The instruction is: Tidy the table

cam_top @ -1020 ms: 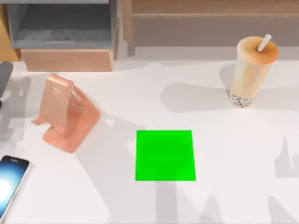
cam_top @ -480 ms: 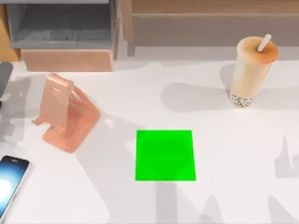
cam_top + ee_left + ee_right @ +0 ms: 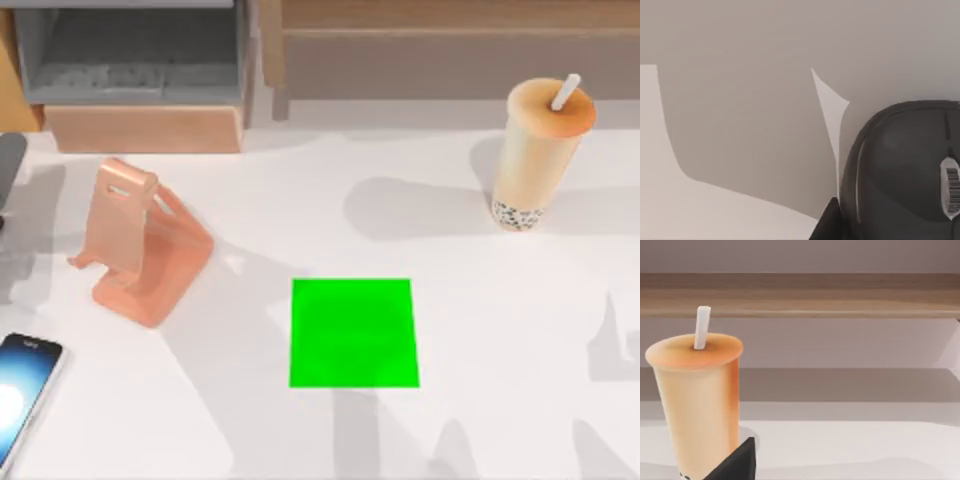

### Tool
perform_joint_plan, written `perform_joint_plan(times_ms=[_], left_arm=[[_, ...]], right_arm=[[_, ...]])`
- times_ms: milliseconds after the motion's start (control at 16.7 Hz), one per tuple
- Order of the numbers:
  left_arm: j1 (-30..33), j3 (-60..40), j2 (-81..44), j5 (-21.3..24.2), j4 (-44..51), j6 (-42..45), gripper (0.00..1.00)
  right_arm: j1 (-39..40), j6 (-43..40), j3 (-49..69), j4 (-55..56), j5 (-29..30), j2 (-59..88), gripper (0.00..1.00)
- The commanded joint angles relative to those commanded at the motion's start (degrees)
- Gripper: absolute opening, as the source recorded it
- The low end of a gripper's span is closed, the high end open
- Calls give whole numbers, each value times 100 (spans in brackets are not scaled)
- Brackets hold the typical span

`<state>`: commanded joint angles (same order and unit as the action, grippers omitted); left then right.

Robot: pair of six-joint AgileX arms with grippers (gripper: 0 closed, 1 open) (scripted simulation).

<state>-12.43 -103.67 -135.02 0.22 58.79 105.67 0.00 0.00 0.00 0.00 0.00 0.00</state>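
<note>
while the wide white matte counter bears a bright green square patch at its middle, a tall orange bubble-tea cup stands far right of it; jaws' state: cannot tell.

No readable text anywhere.
The dark grey rounded computer mouse has a pale scroll wheel in a white oval surround; its ridges show, but no letters or digits can be made out.

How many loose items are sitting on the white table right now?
4. Pink phone stand left of the green patch; phone at the left edge, cut off; bubble tea cup at far right; dark mouse under the left wrist camera. More may lie out of frame.
</note>
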Motion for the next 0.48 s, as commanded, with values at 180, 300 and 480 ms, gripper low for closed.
perform_joint_plan(times_ms=[180, 300, 480], left_arm=[[0, 0, 0, 0, 0, 0, 0], [0, 0, 0, 0, 0, 0, 0], [18, 4, 36, 4, 16, 3, 0]], right_arm=[[0, 0, 0, 0, 0, 0, 100], [0, 0, 0, 0, 0, 0, 100], [0, 0, 0, 0, 0, 0, 100]])
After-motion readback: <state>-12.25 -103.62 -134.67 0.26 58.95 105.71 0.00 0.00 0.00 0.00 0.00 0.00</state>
